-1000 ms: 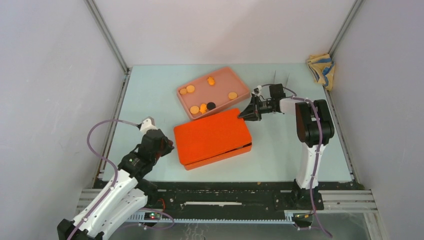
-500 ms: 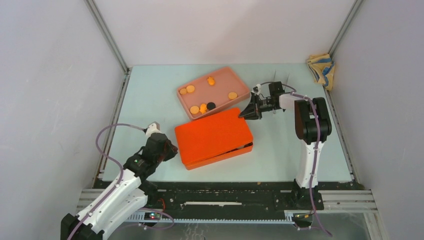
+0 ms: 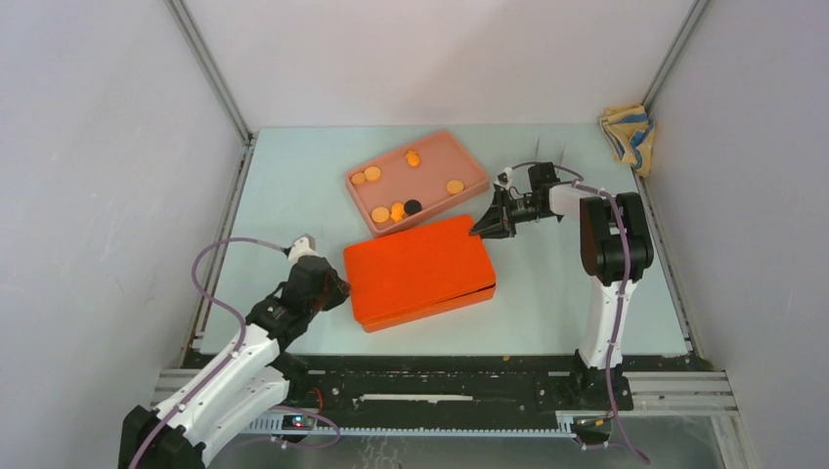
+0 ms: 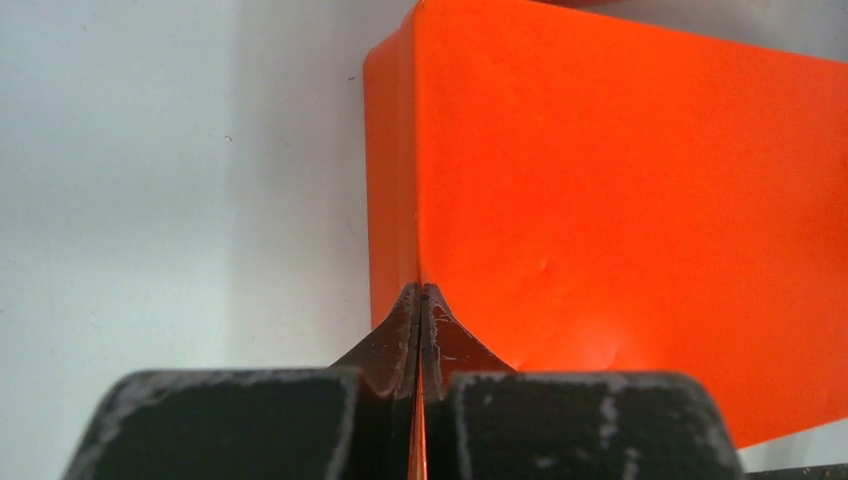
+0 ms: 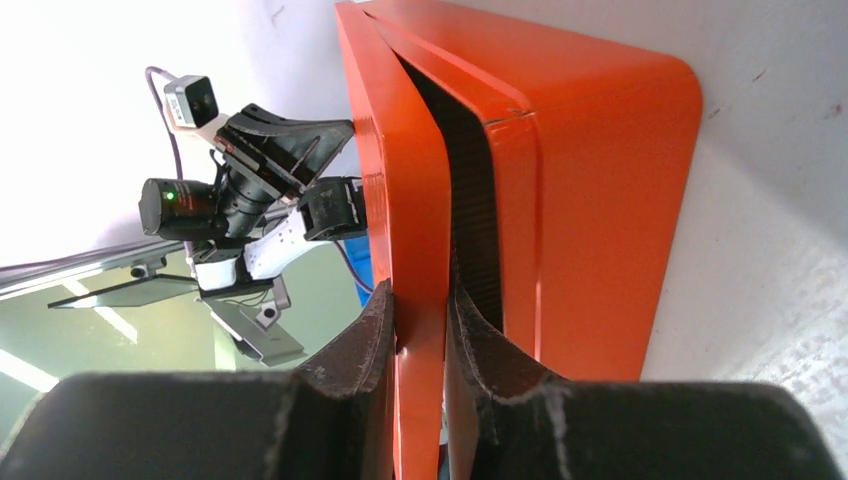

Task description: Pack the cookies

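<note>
Several cookies, orange discs and one black, lie in an open pink tray at the back of the table. In front of it lies an orange box with its lid on top. My right gripper is shut on the lid's far right edge, one finger above and one beneath, and the lid stands slightly off the base. My left gripper is shut and holds nothing. Its tips press against the box's left side.
A crumpled yellow and blue cloth sits at the far right corner. Grey walls and metal rails bound the table on both sides. The left arm's base and camera show behind the lid in the right wrist view.
My left gripper has moved right and forward against the box's left side. The box has slid slightly to the right. My right gripper has shifted a little right with the lid.
</note>
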You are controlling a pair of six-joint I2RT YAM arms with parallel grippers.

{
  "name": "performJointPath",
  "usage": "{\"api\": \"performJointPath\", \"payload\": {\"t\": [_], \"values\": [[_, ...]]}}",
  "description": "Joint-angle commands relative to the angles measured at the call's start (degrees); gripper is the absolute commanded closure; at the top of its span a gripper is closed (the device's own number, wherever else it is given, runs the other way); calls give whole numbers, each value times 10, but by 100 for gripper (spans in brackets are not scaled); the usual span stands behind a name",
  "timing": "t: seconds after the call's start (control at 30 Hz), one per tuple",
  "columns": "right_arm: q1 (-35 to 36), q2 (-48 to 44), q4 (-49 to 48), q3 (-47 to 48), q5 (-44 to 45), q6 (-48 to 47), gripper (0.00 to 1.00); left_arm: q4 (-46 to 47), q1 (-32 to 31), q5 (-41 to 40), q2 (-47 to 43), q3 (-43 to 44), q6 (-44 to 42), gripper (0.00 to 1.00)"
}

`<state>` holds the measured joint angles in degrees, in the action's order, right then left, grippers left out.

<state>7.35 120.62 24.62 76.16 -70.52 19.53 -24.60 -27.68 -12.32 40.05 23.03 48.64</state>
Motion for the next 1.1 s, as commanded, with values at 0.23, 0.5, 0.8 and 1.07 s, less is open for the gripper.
{"api": "performJointPath", "payload": {"t": [0.23, 0.5, 0.8, 1.07], "values": [[4, -86, 54, -9, 23, -36, 97, 75, -6, 21, 42, -11, 3, 100], [6, -99, 56, -29, 39, -36, 99, 63, -7, 26, 27, 11, -1, 100], [2, -148, 97, -51, 63, -45, 100, 52, -8, 35, 36, 41, -10, 100], [-5, -156, 101, -67, 71, -47, 100, 62, -9, 45, 52, 38, -11, 100]]}}
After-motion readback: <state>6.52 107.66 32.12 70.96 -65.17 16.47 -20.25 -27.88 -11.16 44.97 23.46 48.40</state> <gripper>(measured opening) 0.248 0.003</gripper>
